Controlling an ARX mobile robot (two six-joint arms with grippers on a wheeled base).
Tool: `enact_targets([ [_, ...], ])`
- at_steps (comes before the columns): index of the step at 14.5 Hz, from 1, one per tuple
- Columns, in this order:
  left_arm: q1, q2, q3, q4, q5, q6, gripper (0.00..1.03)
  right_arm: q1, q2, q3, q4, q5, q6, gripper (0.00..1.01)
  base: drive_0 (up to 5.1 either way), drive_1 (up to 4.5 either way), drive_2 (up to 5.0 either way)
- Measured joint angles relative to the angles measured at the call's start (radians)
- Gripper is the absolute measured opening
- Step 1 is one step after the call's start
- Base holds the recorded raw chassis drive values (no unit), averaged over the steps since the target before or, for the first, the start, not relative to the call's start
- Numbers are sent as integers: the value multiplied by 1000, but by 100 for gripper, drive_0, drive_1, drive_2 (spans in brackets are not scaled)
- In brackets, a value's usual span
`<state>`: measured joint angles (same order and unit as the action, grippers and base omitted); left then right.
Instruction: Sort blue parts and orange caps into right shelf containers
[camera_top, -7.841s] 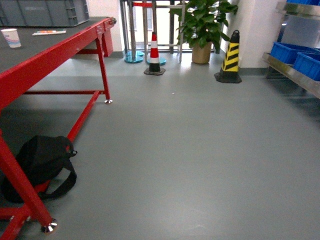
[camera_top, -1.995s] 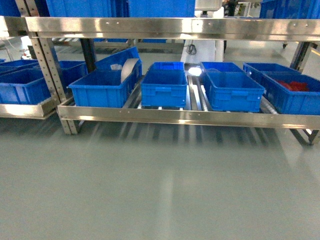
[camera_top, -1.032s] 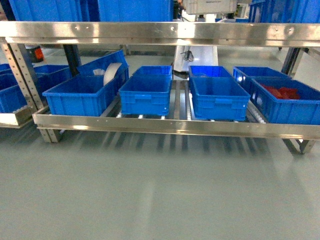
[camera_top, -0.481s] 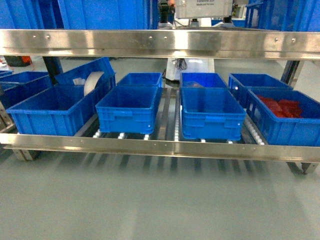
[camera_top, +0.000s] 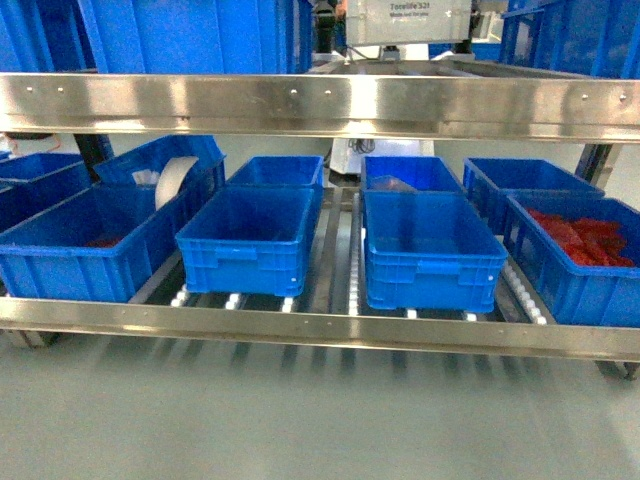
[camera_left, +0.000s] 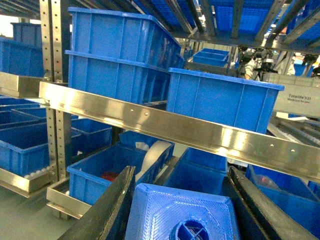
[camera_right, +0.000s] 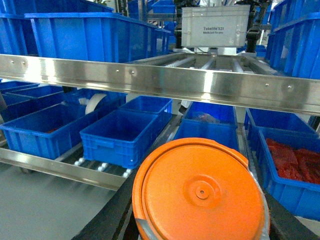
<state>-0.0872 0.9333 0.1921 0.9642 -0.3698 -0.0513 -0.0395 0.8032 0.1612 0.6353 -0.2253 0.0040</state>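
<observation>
Left gripper (camera_left: 182, 210) clamping a blue part (camera_left: 180, 212) and right gripper (camera_right: 200, 200) clamping an orange cap (camera_right: 200, 192), base is closing on the shelf, crates (camera_top: 250, 240) looming larger at 12 o'clock, drop-off likely nearing.

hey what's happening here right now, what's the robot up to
The robot is facing a steel shelf whose lower level holds a row of blue crates. Its left gripper holds a blue part between its fingers, and its right gripper holds an orange cap. Neither piece has been dropped yet. The crate on the far right already holds red pieces, and the leftmost one has a white roll behind it.
</observation>
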Motion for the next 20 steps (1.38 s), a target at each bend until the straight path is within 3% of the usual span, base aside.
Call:
enact_targets([
  [10, 1, 3, 0, -6, 1, 0, 47, 0, 2, 0, -1, 0, 0, 44, 13, 393, -368],
  [20, 1, 2, 0, -2, 0, 0, 47, 0, 2, 0, 0, 0, 0, 44, 0, 0, 0],
])
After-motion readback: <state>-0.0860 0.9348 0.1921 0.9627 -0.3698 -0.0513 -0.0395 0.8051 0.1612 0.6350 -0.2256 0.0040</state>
